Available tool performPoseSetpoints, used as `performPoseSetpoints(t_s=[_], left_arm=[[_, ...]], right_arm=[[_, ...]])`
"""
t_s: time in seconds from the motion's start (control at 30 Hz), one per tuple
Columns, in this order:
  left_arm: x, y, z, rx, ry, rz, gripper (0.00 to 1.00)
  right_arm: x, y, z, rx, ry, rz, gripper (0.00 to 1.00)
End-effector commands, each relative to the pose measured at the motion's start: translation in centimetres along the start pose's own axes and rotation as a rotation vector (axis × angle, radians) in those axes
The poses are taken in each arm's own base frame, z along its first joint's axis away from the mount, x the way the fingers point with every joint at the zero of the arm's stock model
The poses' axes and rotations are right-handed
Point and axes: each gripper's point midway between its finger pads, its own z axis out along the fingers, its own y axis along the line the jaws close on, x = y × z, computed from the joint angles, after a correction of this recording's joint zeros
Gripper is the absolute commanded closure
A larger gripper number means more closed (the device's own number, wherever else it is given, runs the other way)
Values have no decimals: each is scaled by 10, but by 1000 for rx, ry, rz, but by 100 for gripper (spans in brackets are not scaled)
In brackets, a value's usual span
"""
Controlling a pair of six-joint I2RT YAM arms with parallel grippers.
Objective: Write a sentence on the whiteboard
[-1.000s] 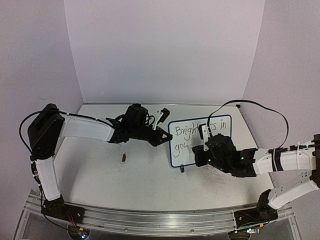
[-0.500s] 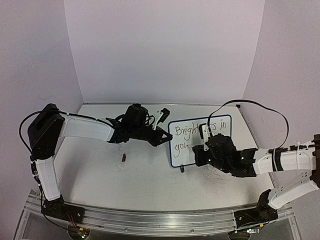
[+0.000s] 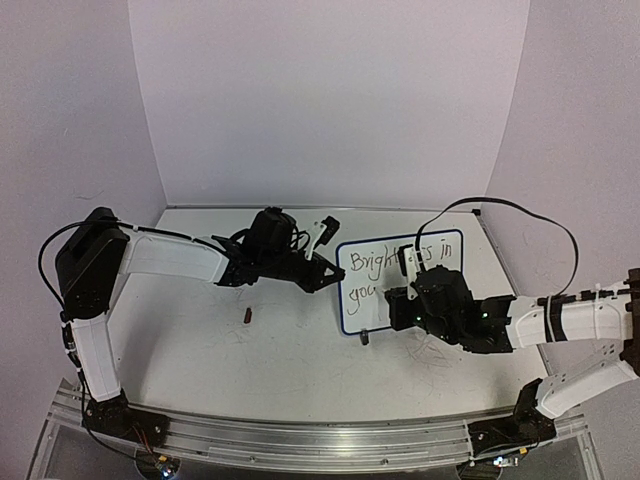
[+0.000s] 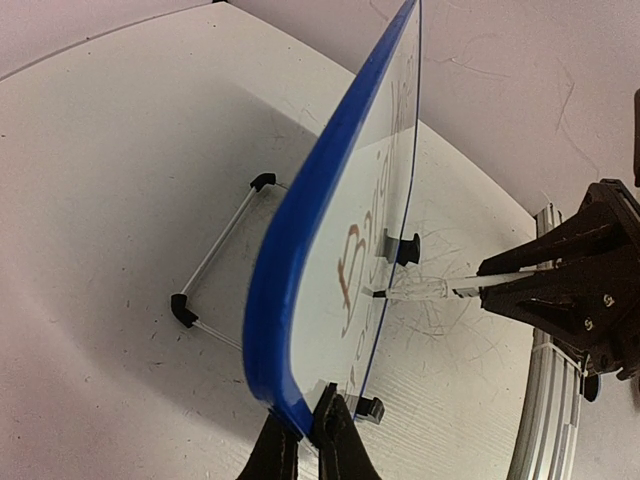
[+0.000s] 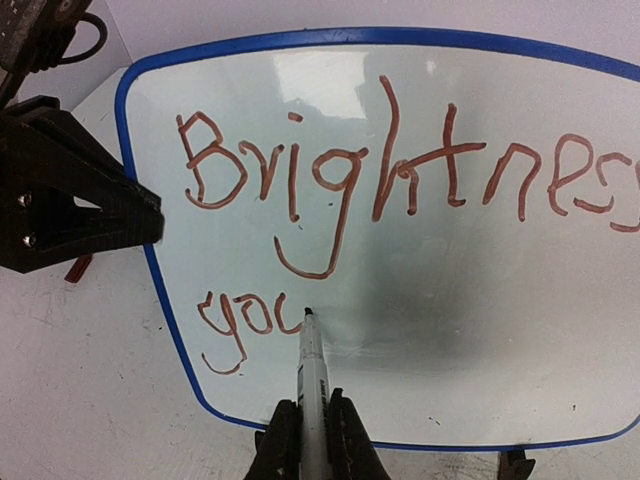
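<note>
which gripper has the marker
The right gripper, its marker tip at the whiteboard; the left gripper only pinches that board's blue edge.

- White tabletop [image 3: 200, 350] across the lower middle of the top view, marked with faint grey scribbles.
- Small dark red object [image 3: 247, 316] lying alone, left of centre.
- Whiteboard [image 3: 360, 312] at centre right, propped on black feet [image 4: 402, 248] and a thin wire stand [image 4: 215, 255].
</note>
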Motion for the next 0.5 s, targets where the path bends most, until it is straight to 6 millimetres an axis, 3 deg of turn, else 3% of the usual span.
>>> performPoseSetpoints(t_s=[0.0, 0.2, 0.47], left_arm=[[33, 33, -4, -152, 115, 19, 100], [33, 33, -3, -149, 116, 18, 100], [33, 33, -4, -152, 115, 20, 100]], right_arm=[[-27, 0, -5, 9, -80, 43, 100], [-40, 1, -7, 12, -107, 32, 100], [-21, 2, -1, -1, -56, 29, 100]])
